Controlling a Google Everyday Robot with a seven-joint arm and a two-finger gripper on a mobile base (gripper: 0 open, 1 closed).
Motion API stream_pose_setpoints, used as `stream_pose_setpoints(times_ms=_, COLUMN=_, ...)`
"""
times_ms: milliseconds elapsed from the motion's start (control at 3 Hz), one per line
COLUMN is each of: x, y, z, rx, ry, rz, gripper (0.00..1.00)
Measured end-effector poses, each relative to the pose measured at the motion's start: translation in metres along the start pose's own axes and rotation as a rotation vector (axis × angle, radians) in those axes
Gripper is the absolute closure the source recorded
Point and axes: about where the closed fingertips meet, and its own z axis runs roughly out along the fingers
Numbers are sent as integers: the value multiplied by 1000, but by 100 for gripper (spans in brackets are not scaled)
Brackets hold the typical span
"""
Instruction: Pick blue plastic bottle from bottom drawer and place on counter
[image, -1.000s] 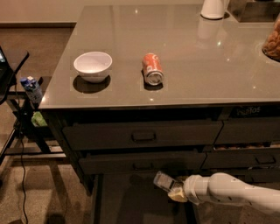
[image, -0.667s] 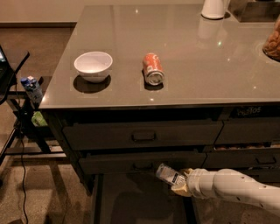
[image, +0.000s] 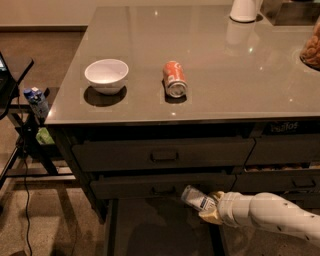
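- The gripper (image: 209, 210) sat low in front of the cabinet at the end of the white arm (image: 272, 216), which reached in from the right. Its fingers were clamped on the lower right end of the blue plastic bottle (image: 195, 197).
- The blue plastic bottle stuck out up and to the left of the gripper. It hung clear of the floor of the open bottom drawer (image: 150, 235), level with the front of the middle drawer (image: 160, 186).
- Its long axis lay tilted, nearer flat than upright, running from the gripper up to the left. The free end pointed toward the middle drawer's front, and I could not tell which end bore the cap.
- Progress, as I judged it: the grasp was made and the bottle was off the drawer floor, so the pick looked about done.
- Left to do: raise it past the drawer fronts to the counter (image: 225, 65), well above the gripper, and set it down.
- Up there an orange soda can (image: 175, 79) lay on its side just left of the gripper's line, with a white bowl (image: 106, 75) farther left.
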Motion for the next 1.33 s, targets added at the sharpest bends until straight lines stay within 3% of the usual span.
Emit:
stream_pose_setpoints(times_ms=333, x=-8, y=-1, z=-34, rx=29, ry=-6, rz=0, gripper=100)
stream_pose_setpoints(times_ms=667, x=-19, y=-6, z=-77, rx=91, ry=-10, rz=-16, gripper=100)
stream_pose_setpoints(times_ms=1000, x=-36, y=-15, z=-127, rx=193, ry=-15, rz=-45, gripper=100)
stream_pose_setpoints(times_ms=1333, x=-38, y=-17, z=-128, rx=195, ry=-13, rz=-51, gripper=100)
